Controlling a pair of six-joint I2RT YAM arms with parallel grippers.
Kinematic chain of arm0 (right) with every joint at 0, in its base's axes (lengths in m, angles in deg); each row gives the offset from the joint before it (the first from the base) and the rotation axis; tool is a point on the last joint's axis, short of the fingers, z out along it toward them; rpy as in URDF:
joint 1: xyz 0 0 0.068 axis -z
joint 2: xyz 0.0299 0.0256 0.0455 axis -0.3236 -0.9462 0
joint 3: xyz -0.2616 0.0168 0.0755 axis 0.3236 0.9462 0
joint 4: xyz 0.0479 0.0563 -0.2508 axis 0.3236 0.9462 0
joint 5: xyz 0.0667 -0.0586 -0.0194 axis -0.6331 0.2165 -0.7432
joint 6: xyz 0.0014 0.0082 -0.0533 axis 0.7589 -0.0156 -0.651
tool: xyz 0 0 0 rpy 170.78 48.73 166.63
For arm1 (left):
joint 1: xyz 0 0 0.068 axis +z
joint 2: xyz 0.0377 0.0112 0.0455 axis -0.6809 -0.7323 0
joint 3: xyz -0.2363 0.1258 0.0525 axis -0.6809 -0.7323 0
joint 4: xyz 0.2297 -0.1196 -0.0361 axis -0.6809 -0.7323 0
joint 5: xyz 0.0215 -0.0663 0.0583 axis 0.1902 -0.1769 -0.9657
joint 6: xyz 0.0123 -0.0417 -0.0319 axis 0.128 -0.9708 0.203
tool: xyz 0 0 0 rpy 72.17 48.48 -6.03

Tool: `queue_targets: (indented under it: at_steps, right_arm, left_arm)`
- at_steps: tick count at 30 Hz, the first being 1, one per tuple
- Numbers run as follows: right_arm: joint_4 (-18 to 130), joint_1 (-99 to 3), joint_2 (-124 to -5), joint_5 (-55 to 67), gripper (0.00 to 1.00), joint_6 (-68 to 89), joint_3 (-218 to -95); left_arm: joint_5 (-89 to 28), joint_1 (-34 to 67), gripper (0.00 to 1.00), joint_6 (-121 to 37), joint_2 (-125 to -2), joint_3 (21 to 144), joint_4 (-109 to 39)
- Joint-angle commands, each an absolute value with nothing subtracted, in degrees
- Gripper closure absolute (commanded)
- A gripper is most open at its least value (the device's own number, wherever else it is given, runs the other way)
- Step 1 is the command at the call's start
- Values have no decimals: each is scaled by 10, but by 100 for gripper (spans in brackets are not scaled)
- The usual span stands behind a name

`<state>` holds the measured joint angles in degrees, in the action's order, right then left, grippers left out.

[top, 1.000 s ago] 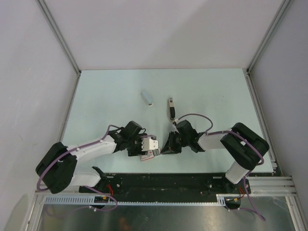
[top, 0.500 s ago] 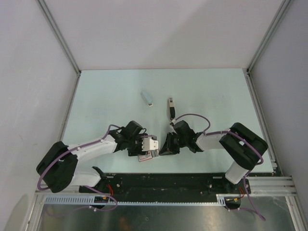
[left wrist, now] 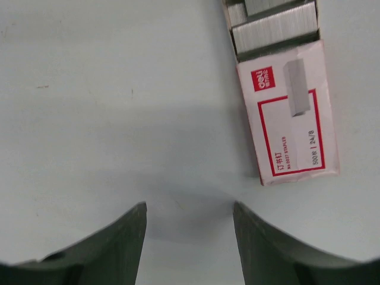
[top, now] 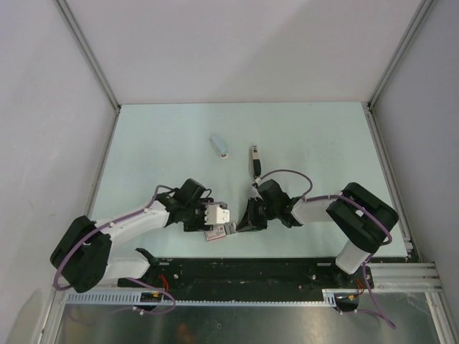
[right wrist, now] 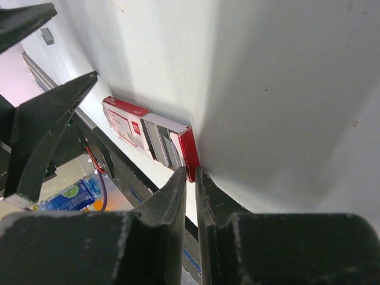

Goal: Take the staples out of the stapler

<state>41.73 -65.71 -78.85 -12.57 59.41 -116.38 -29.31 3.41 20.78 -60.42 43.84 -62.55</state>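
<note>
the red-and-white staple box [left wrist: 289, 122] lies between our grippers, its long axis running from one to the other. our right gripper [right wrist: 190, 174] looks nipped on its red tray end. our left gripper [left wrist: 189, 208] gapes empty near the sleeve. the stapler [top: 220, 146], which we take to be the small pale-blue piece, lies well apart beyond both.

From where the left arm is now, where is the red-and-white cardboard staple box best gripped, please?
Take the red-and-white cardboard staple box across its two long edges, on the printed sleeve, coming straight down. It lies flat on the pale table, so only those narrow sides are opposed, and the tray of grey staples sticks out one end, likely loose.
</note>
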Motion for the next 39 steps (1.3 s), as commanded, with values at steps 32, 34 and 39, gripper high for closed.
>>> queue_targets:
  at_steps: [32,34,39]
  right_arm:
    - [414,-663,-794,-124,85,599,-1181]
    - [411,-663,-795,-126,84,601,-1181]
    - [402,-667,-797,-132,84,604,-1183]
  left_arm:
    - [-163,18,38,250,-668,498,-717]
    - [-163,15,38,248,-670,499,-716]
    - [-169,10,38,238,-682,508,-710]
